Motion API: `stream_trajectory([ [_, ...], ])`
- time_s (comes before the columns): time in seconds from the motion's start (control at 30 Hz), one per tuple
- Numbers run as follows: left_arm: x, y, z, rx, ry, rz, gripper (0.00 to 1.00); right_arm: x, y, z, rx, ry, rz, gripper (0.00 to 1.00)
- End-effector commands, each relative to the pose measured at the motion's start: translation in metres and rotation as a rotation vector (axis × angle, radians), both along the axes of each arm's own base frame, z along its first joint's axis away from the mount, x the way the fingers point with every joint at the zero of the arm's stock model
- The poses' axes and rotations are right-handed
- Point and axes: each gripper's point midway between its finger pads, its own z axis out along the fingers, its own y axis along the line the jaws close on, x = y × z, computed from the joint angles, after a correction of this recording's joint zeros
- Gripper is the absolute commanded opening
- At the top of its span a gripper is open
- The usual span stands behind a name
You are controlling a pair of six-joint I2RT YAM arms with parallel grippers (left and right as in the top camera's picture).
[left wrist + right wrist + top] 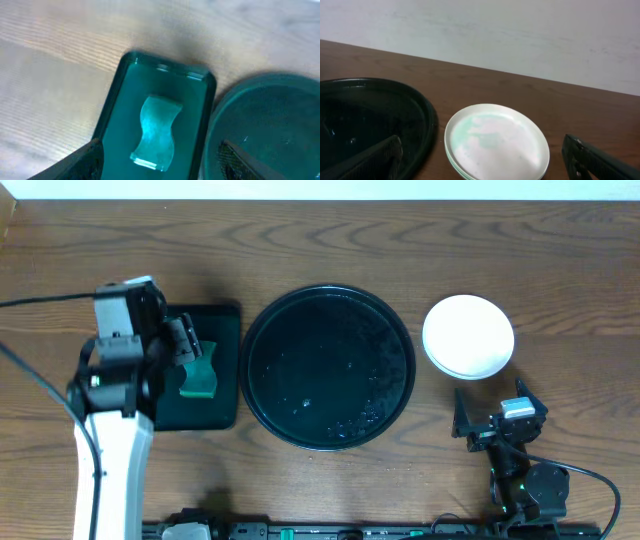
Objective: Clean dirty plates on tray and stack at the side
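Nearest to me, the right gripper (490,405) stands wide open on the near side of the plates and has nothing between its fingers. Just beyond it the plates (495,142) sit in one stack on the bare wood beside the tray. From the rims at the lower left I see at least two layers, but I cannot count the whole stack with certainty. The top plate is round, shallow and matte white, with a pale mint cloud in the middle and no dark smear.

On the other side, the left gripper (186,348) hangs open over the green sponge (156,131) and is not gripping it. The sponge has a waisted shape and lies flat in the small rectangular tray (192,112), which is dark with rounded corners.

Between the two arms, the big round black tray (325,330) is glossy, has a raised rim and carries no plate, only small bright specks, maybe drops of water.

I judge the task as practically finished: no plate is left to clean, and the arms only need to withdraw.

Farther away there is the brown wood-grain tabletop (330,240) and a pale wall beyond it.
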Motion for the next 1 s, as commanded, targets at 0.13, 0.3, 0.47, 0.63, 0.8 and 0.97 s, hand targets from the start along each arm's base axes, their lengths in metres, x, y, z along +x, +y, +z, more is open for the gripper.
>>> stream_trajectory([
  [0.13,-0.032,-0.018,-0.006,-0.026,-0.344,-0.063,0.73,0.0,-0.001,0.0,-0.012,-0.005,-0.001,0.99],
  [0.3,-0.056,-0.022,-0.029,-0.01,-0.511,-0.076,0.73,0.0,-0.001,0.0,-0.012,-0.005,-0.001,0.99],
  [0.47,-0.07,-0.023,-0.055,-0.001,-0.572,-0.076,0.73,0.0,-0.001,0.0,-0.012,-0.005,-0.001,0.99],
  [0.63,-0.075,-0.023,-0.067,0.049,-0.607,-0.1,0.73,0.0,-0.001,0.0,-0.012,-0.005,-0.001,0.99],
  [0.8,-0.076,-0.023,-0.076,0.084,-0.66,-0.115,0.73,0.0,-0.001,0.0,-0.012,-0.005,-0.001,0.99],
  [0.97,-0.078,-0.023,-0.087,0.084,-0.662,-0.115,0.73,0.0,-0.001,0.0,-0.012,-0.005,-0.001,0.99],
])
